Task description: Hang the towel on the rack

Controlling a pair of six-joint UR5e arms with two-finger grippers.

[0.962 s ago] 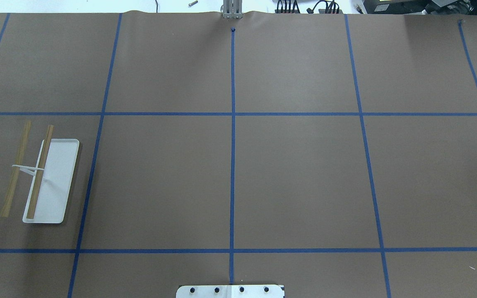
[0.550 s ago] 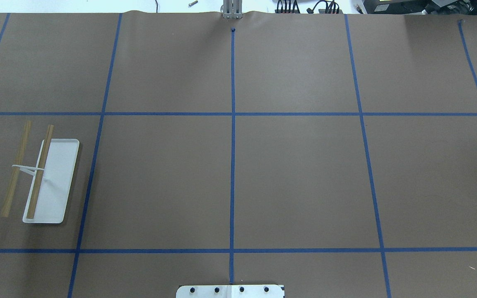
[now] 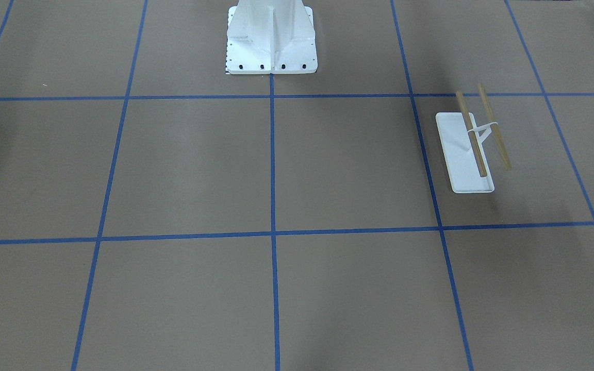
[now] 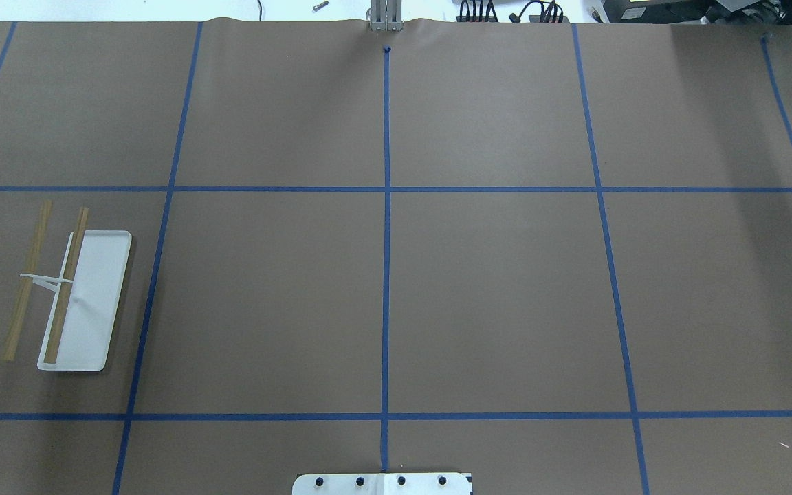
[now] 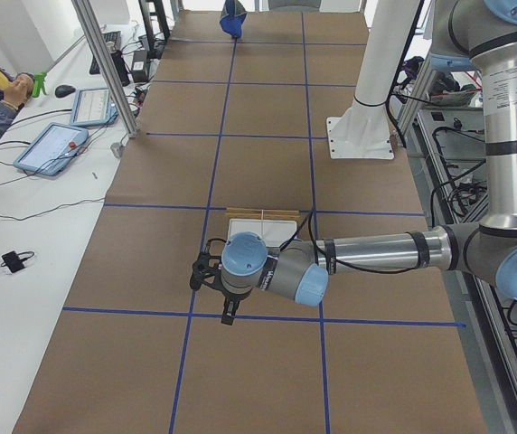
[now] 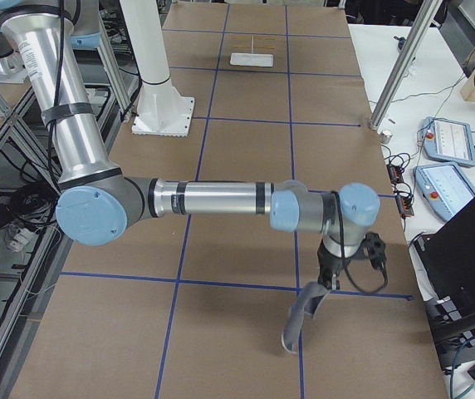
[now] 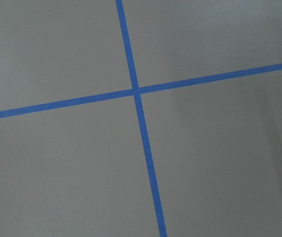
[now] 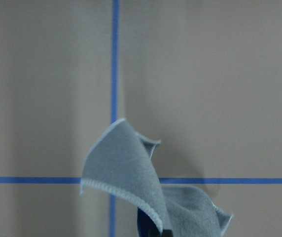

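**Rack** [image 4: 97, 302]: upright on the robot's left side of the table, in the outermost square of the middle row. Its two wooden rods [image 3: 472, 135] lie parallel. Their long axis runs from the robot's edge towards the far edge, slightly skewed. One rod sits over the white base, the other overhangs the paper on the outer side.

**Towel** [image 6: 302, 320]: at the opposite end of the table, well apart from the rack. It hangs lengthwise, crumpled, over a tape crossing. The grey face is outward and a sliver of blue shows underneath.

**Surface:** brown paper [image 4: 492, 295] with a grid of blue tape, and the white pedestal [image 3: 271, 41] at the robot's edge. White benches alongside carry tablets [image 5: 55, 149] and cables.

**Right gripper** [image 6: 327, 278]: points down, pinching the towel by its upper part.

**Left gripper** [image 5: 228, 316]: points down over bare paper near the rack. Whether its jaws are apart cannot be told.
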